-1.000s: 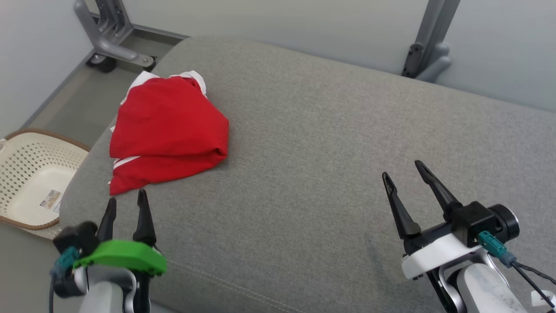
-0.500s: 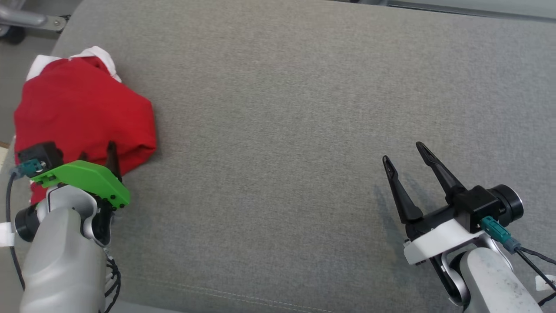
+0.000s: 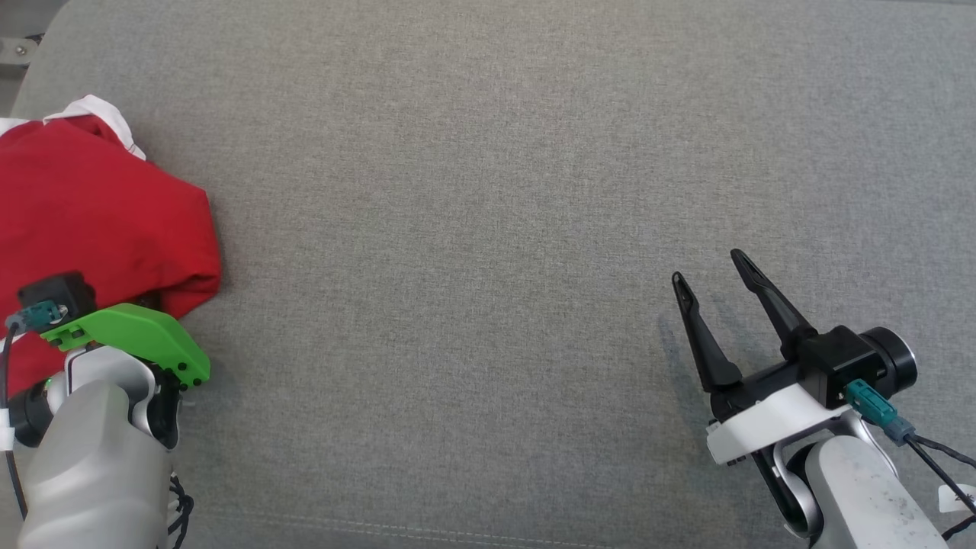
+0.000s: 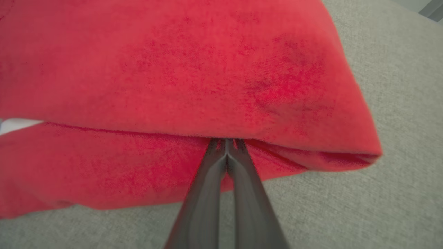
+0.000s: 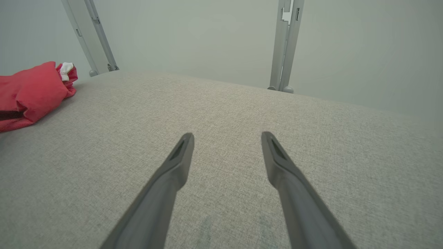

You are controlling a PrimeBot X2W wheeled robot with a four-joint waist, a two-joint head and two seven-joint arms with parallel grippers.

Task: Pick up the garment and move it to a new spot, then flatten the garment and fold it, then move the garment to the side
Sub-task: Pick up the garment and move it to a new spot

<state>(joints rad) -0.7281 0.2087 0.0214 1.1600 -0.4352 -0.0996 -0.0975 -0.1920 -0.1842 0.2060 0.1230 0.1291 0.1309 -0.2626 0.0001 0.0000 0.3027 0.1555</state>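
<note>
Left gripper (image 4: 226,145) is closed, its two dark fingers pressed together, and the tips go in under the upper fold of the garment (image 3: 91,206), where they seem to pinch the red cloth of the lower layer; the very tips are hidden by the fold. In the head view this gripper stands at the lower left with a green cover (image 3: 130,335) on its wrist, right at the near edge of the garment. There is one garment, red with a white trim (image 3: 99,114) at its far end, and it lies bunched in two or more layers at the left end of the cushion (image 3: 488,191), touching it. The cushion is wide, covered in grey woven fabric, with a stitched seam (image 3: 427,526) that runs along its near edge; the large middle part of it is flat and smooth. The right gripper (image 3: 707,267) is at the lower right, well apart from the garment, with its two fingers spread wide and nothing between them; it hangs just over the cushion. Behind the cushion, in the right wrist view, a pale plain wall (image 5: 193,34) closes the room, and two grey metal posts (image 5: 285,45) stand before it, one to the left near the garment and one more to the right
</note>
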